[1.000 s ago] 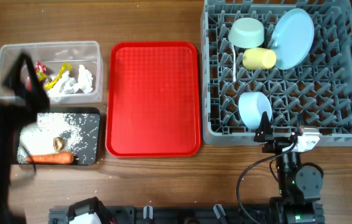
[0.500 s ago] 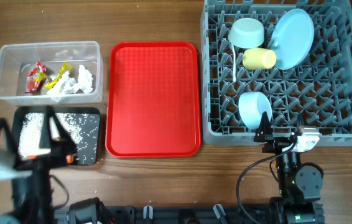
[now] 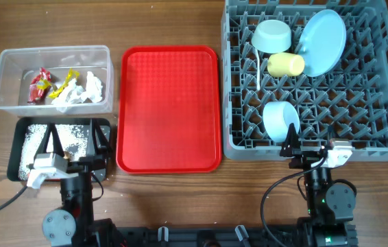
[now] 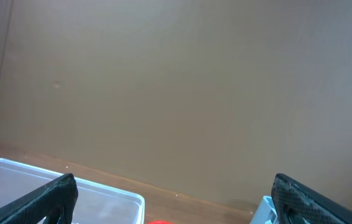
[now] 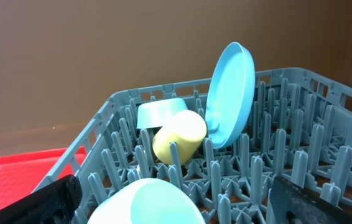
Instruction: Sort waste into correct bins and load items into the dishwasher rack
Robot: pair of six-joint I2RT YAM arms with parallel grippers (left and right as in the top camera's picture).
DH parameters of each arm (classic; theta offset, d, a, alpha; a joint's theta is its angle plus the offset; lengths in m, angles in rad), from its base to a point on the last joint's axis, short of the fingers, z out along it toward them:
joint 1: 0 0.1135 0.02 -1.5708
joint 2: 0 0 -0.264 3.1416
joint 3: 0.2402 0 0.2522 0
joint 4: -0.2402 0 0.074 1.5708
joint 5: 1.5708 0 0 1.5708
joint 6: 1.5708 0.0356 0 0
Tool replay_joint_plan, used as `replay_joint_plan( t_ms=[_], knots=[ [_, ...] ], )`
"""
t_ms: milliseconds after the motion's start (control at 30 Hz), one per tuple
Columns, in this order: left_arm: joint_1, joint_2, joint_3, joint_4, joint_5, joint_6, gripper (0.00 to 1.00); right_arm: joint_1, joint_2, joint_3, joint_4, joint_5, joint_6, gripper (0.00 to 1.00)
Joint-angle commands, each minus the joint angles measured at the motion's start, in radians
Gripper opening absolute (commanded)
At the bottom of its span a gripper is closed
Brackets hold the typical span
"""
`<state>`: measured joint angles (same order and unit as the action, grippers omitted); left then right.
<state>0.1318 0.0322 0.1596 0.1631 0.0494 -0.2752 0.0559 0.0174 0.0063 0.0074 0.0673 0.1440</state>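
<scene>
The clear bin (image 3: 2, 58) holds red (image 3: 38, 86) and yellow wrappers (image 3: 64, 82) and white tissue (image 3: 84, 90). The black bin (image 3: 22, 123) holds rice (image 3: 33, 137). My left gripper (image 3: 74, 140) stands open and empty over its front and hides the carrot and the nut. The grey rack (image 3: 386, 103) holds the plate (image 3: 321, 41), one bowl (image 3: 273, 36), the yellow cup (image 3: 285, 64), the spoon (image 3: 257, 65) and a second bowl (image 3: 278, 120). My right gripper (image 3: 308, 147) is open and empty at the rack's front rim, just before that bowl (image 5: 157, 202).
The flat red tray (image 3: 168, 108) lies between the bins and the rack with nothing on it. The left wrist view shows the clear bin's rim (image 4: 101, 199) and a brown wall. Both arm bases stand at the table's front edge.
My left arm has swung from over the bins down toward the front edge and now stands over the front of the black bin. The right arm has not moved.
</scene>
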Motion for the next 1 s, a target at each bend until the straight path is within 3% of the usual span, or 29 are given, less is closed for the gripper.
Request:
replay_joint_plan(
  t_ms=[0,433,667,733,800,967],
  knots=[
    [-0.009,-0.029,-0.01,-0.026,-0.006,-0.035,1.0,-0.004,-0.006,-0.001,0.005,-0.016,-0.011,1.0],
    [-0.056,-0.029,-0.154,-0.026,-0.006,-0.077,1.0,-0.004,-0.006,-0.001,0.005,-0.016,-0.012,1.0],
    [-0.086,-0.029,-0.154,-0.219,-0.007,-0.073,1.0,-0.004,-0.006,-0.001,0.005,-0.016,-0.012,1.0],
    [-0.086,-0.029,-0.154,-0.243,-0.018,-0.036,1.0,-0.004,-0.006,-0.001,0.005,-0.016,-0.012,1.0],
    [-0.084,-0.029,-0.154,-0.24,-0.018,0.077,1.0,-0.004,-0.006,-0.001,0.005,-0.016,-0.012,1.0],
    [-0.084,-0.029,-0.154,-0.239,-0.018,0.092,1.0,-0.004,-0.006,-0.001,0.005,-0.016,-0.012,1.0]
  ],
)
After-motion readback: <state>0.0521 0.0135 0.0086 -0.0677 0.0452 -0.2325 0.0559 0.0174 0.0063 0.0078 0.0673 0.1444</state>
